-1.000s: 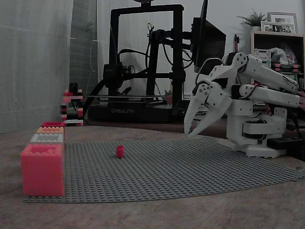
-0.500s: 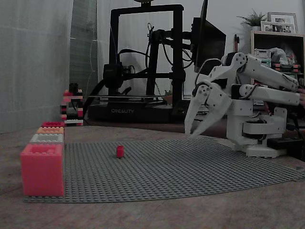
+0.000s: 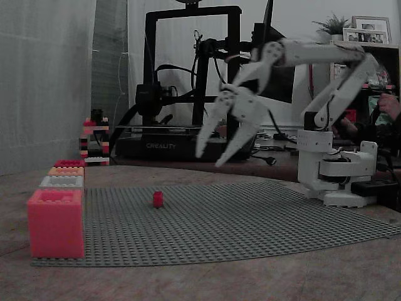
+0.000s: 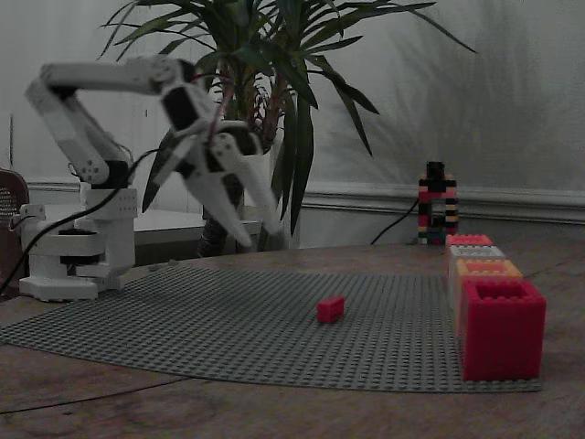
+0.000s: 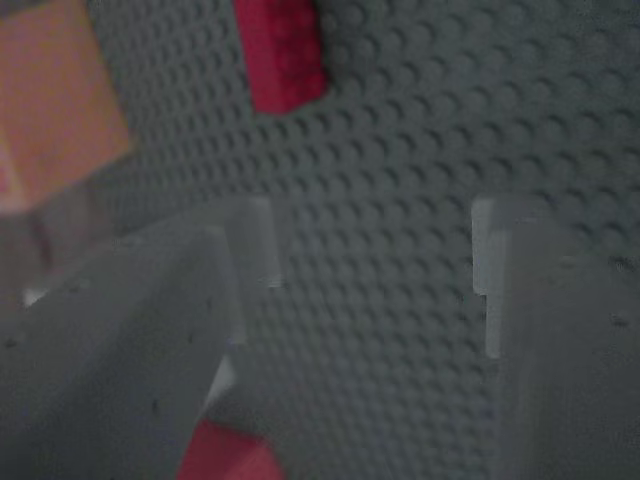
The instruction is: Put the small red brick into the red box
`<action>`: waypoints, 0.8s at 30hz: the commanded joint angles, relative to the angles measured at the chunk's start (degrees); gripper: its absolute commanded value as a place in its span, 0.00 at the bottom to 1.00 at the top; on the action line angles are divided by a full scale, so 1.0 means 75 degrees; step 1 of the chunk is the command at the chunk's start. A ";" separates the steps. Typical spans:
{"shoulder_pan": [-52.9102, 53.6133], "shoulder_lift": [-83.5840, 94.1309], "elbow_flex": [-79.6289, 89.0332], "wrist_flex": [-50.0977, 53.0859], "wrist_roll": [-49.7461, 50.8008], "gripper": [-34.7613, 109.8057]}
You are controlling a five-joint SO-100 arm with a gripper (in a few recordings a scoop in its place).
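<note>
Slightly open and empty, the white claw [image 3: 217, 157] hangs in the air above the grey studded mat [image 3: 250, 219]. Below and ahead of it lies the small red brick [image 3: 158, 199]. Farther beyond, at the mat's edge, stands the red box [image 4: 502, 327].

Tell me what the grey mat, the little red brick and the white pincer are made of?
Mat: probably hard plastic, matte, covered in rows of studs. Brick: likely the same toy-brick plastic, slightly glossy. Pincer: looks like rigid white plastic with a dull finish; possibly 3D-printed, but I cannot tell.
</note>
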 commanded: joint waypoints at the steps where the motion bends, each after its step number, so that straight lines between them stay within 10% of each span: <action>1: 0.0129 -0.1922 -0.2016 -0.0035 0.0164 0.36; 24: 0.0563 -0.6281 -0.6246 0.1277 -0.0070 0.35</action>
